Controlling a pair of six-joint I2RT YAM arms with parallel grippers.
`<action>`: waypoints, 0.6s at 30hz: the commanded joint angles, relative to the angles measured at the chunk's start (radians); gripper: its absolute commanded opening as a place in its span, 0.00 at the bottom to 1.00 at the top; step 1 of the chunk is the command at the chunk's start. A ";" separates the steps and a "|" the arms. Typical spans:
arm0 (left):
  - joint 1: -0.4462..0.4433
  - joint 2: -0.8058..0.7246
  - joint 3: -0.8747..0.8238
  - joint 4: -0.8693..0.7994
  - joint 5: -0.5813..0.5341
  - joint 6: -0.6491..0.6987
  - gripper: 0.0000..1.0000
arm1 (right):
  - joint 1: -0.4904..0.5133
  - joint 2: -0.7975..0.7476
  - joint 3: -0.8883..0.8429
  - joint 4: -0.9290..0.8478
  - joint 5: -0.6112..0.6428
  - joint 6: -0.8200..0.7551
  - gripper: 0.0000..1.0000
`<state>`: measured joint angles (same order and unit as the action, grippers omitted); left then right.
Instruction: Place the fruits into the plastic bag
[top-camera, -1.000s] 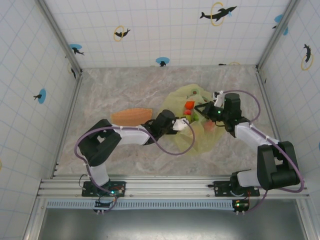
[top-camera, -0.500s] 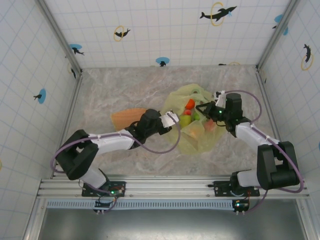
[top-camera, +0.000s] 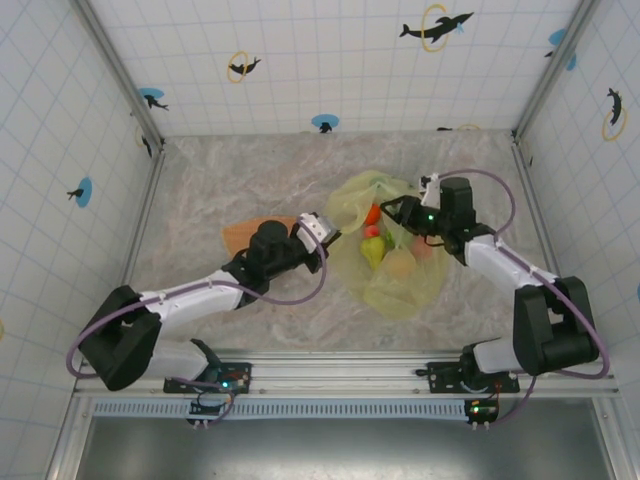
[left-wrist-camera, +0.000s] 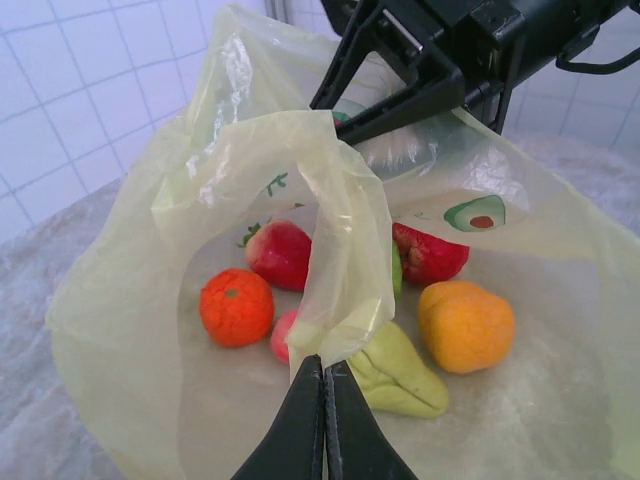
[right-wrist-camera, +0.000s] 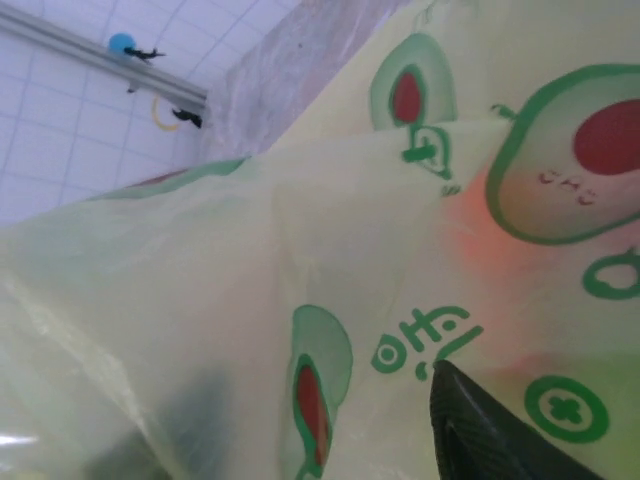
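Both jaws of the left gripper are pressed together. A fold of the plastic bag tapers right down to their tips, so I judge that a thin bit of its rim is pinched there and drawn toward the left arm. Across the mouth the right gripper stands spread, its two black fingers apart in a V against the far rim; whether any film rests between them I cannot tell. Between the two grippers the mouth gapes, and the fruits lie inside on the bag's lower wall: a round orange one, two red ones, a small pinkish one, a yellow-orange one and a green pear-shaped fruit, huddled close, some touching. From above, the bag rests on the marbled table, right of centre. The orange plate lies just left of it, partly under the left arm and bare of fruit where it shows. No fruit lies outside the bag, so the loading looks done; what seems left is letting go of the rim and drawing both arms clear. The bag's long axis appears to run from the far side toward the near edge, with the mouth at the far end, facing up and leftward toward the left gripper.
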<state>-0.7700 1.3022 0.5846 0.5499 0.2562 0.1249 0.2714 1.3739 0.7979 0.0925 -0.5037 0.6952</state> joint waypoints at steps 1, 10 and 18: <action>0.011 -0.036 -0.025 0.039 0.020 -0.145 0.00 | 0.009 -0.077 0.068 -0.185 0.170 -0.159 0.64; 0.011 -0.070 -0.022 -0.022 -0.029 -0.291 0.00 | 0.037 -0.297 0.057 -0.368 0.407 -0.316 0.96; 0.011 -0.077 -0.016 -0.063 -0.099 -0.324 0.00 | 0.135 -0.434 0.014 -0.453 0.439 -0.352 0.98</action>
<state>-0.7639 1.2449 0.5667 0.5137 0.1974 -0.1627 0.3645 0.9840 0.8337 -0.2966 -0.0986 0.3790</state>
